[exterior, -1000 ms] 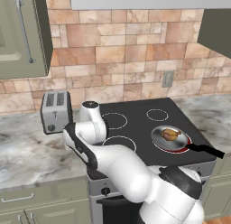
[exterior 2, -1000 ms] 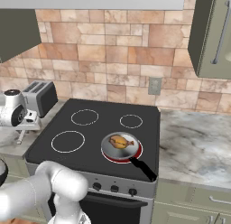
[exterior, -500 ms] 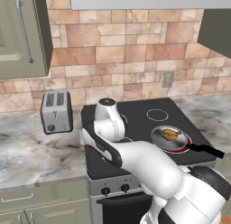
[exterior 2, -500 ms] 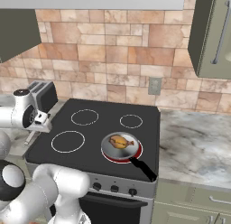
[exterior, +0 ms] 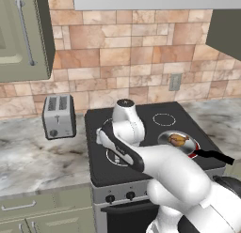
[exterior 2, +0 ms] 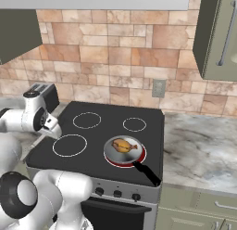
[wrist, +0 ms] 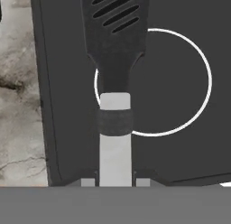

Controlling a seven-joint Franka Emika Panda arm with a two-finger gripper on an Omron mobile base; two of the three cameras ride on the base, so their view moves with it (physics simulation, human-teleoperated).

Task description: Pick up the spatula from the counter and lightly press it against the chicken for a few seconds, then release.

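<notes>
Right, the jaws are clenched on the spatula [wrist: 115, 60], pinching the pale grey handle low down, with the handle filling the gap between the two tips. The tool's long axis runs straight out ahead of the jaws: handle nearest, then a dark collar, then the black neck, and the slotted blade at the far end pointing directly away. It is carried in the air over the black stove [exterior 2: 148, 127], not lying on anything. Under the neck and blade, just ahead of the jaws, sits a white burner ring [wrist: 198, 60]. Off to one side of the jaws in the hand view runs the marbled table [wrist: 18, 105], right along the stove's edge.

From the right base view the arm [exterior 2: 28, 120] has its wrist at the stove's left edge. The chicken [exterior 2: 122, 144] lies in the red-rimmed pan [exterior 2: 111, 152] on another burner, well apart from the jaws. The blade is not touching the chicken.
</notes>
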